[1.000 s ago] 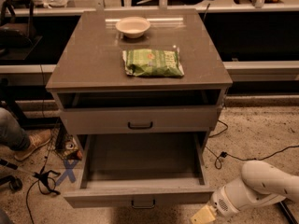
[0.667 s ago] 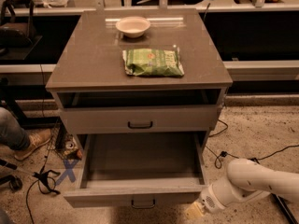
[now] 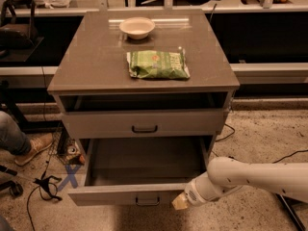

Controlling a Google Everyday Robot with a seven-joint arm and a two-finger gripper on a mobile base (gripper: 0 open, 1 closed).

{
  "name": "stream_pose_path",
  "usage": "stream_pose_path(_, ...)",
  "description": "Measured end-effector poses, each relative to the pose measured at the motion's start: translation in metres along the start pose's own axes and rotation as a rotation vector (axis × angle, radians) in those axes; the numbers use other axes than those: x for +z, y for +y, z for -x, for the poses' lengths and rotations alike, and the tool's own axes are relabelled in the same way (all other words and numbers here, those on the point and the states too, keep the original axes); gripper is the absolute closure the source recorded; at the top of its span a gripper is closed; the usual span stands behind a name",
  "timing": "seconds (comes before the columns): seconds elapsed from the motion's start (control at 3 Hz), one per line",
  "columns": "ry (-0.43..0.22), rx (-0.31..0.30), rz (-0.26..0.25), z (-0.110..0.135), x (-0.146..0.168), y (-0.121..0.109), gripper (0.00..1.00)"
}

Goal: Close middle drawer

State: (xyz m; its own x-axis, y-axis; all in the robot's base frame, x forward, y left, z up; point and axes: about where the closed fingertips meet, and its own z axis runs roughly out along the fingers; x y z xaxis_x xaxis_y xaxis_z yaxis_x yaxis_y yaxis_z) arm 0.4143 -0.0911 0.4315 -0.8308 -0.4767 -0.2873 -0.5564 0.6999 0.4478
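Note:
The middle drawer (image 3: 115, 195) is pulled far out of the grey cabinet, and its deep grey inner box shows empty. Its small dark bar handle (image 3: 147, 201) sits centred on the front. My gripper (image 3: 179, 203), with a tan tip on a white arm reaching in from the right, is at the drawer's front face, just right of the handle. Whether it touches the front I cannot tell. The uppermost drawer (image 3: 96, 124) above is out a little, with a dark gap under the top. The lowest drawer is hidden under the open one.
A white bowl (image 3: 137, 27) and a green snack bag (image 3: 158, 64) lie on the cabinet top (image 3: 82, 66). A person's shoe (image 3: 31, 147) and cables (image 3: 45, 184) lie on the floor at the left, beside a blue tape cross (image 3: 70, 175). Benches stand behind.
My arm has moved left, bringing the gripper from right of the drawer up to its front face near the handle. The drawer stands a little less far out than before.

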Motion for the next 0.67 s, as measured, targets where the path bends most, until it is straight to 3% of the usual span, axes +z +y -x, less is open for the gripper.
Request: stream_pose_path(0.67, -0.034, 0.015, -0.005, 0.0017, 0.0053, -0.0099, 1.0)
